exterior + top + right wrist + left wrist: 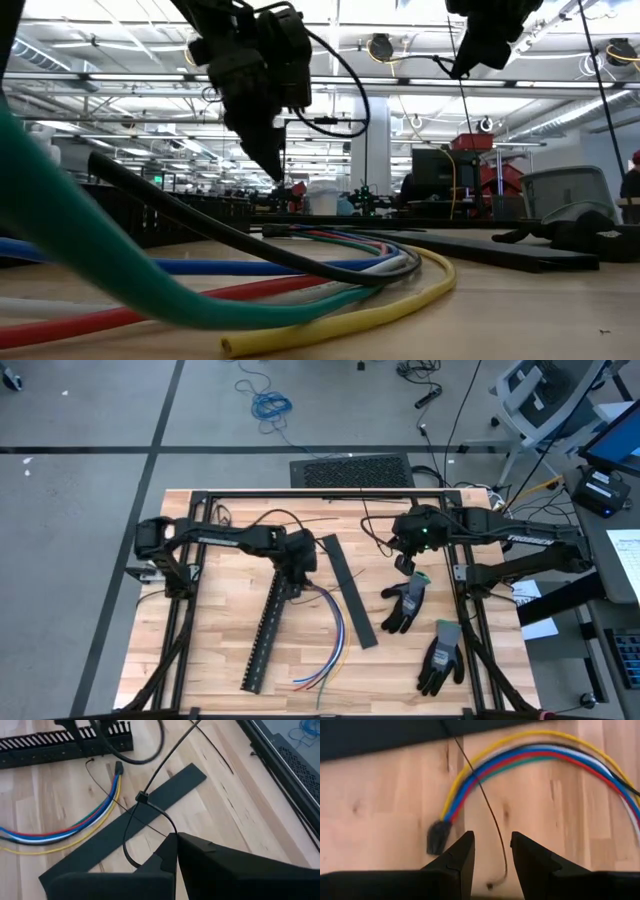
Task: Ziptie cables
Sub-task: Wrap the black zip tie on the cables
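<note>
Your cables (330, 635) curve as a loose multicoloured bundle across mid-table, between the slotted strip (268, 628) and the flat black bar (349, 590). Your left gripper (491, 857) hovers part-open over their bound end, grasping nothing. Your right gripper (175, 851) is clenched on a looped ziptie (145, 815), well right of them.

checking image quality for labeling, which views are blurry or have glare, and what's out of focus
Low view: the nearest cables are a soft blur, and bright ceiling lights leave the left gripper in silhouette. Left wrist view: mildly soft, evenly lit, cables readable. Right wrist view: the right gripper is blurred up close, the table sharper. High view: even, no glare.
</note>
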Motion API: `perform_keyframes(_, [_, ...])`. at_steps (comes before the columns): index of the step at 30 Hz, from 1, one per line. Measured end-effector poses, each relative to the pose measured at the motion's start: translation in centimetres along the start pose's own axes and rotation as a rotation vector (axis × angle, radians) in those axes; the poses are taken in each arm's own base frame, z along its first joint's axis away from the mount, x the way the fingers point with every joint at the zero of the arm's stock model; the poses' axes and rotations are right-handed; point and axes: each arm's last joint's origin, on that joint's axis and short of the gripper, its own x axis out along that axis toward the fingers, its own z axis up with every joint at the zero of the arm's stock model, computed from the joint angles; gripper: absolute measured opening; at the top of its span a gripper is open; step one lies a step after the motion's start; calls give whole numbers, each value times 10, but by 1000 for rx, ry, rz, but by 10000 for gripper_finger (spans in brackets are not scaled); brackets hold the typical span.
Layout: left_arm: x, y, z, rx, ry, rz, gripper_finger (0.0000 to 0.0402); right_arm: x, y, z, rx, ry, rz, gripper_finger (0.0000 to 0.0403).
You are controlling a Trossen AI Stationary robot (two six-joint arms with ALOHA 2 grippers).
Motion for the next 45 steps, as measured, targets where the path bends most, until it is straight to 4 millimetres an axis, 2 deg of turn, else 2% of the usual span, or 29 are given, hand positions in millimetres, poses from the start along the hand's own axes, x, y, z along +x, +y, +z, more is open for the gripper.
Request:
perform_keyframes(6, [6,2,4,77,-16,156,126,0,0,0,-35,-1,-6,0])
perform_keyframes(10, [6,3,4,78,-17,162,126,0,0,0,-64,-1,-8,0])
perform_keyframes(17, [31,12,-2,96,61,127,126,0,0,0,-80,-1,-9,0])
perform_keyframes(20, [41,17,-5,99,96,179,126,0,0,0,-82,-1,-9,0])
perform_keyframes(27, [56,25,-11,136,159,200,126,0,0,0,-82,-1,-7,0])
perform_keyframes(33, [60,25,-10,139,152,190,123,0,0,1,-81,-9,-4,0])
perform_keyframes(35, [59,24,-8,137,155,226,102,0,0,3,-80,-26,-2,0])
perform_keyframes(38, [53,23,4,119,136,259,35,0,0,4,-88,-37,-4,0])
perform_keyframes(42, [35,15,16,73,129,255,30,-2,-2,0,-105,-10,-32,0])
perform_keyframes(45, [4,-4,27,113,40,233,30,-8,-6,-8,-91,46,-99,0])
